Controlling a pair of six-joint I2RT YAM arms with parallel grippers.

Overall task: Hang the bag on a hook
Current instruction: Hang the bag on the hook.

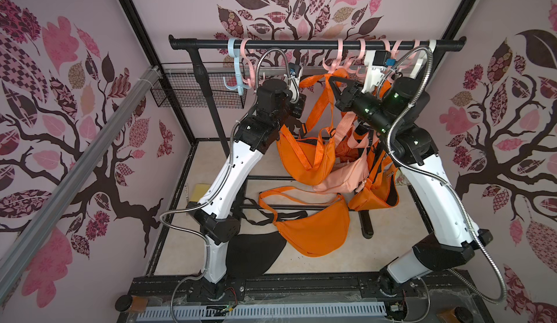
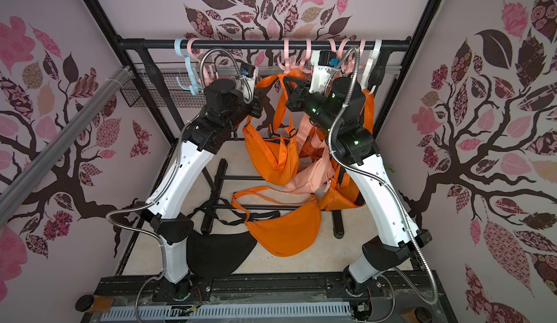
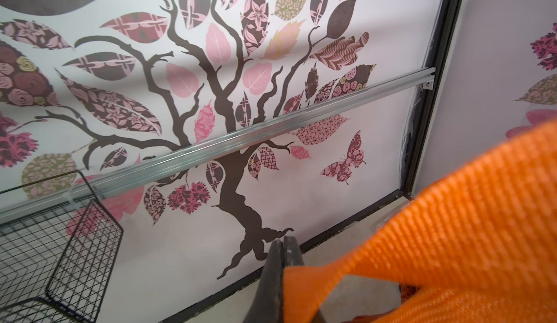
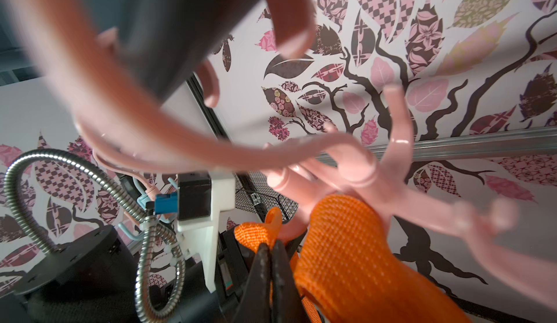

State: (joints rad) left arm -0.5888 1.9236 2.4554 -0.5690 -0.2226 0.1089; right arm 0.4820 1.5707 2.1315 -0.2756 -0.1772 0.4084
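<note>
Orange bag (image 1: pixel 301 161) dangles at centre, strap (image 4: pixel 346 246) up at the pink hook (image 4: pixel 361 168), 12 o'clock.
The left gripper (image 3: pixel 283 243) and right gripper (image 4: pixel 271 247) both clamp the strap. The bag looks light and limp; the ribbed strap is the best hold.

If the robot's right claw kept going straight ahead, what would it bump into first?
Probably the pink hook just ahead of the right gripper, whose jaws are shut on the orange strap. How near it is, is hard to judge.

White-shelled arms (image 1: pixel 229 169), black joints (image 1: pixel 221 226), ribbed steel conduits (image 4: pixel 60 155) (green lights (image 1: pixel 395 96) on one).
</note>
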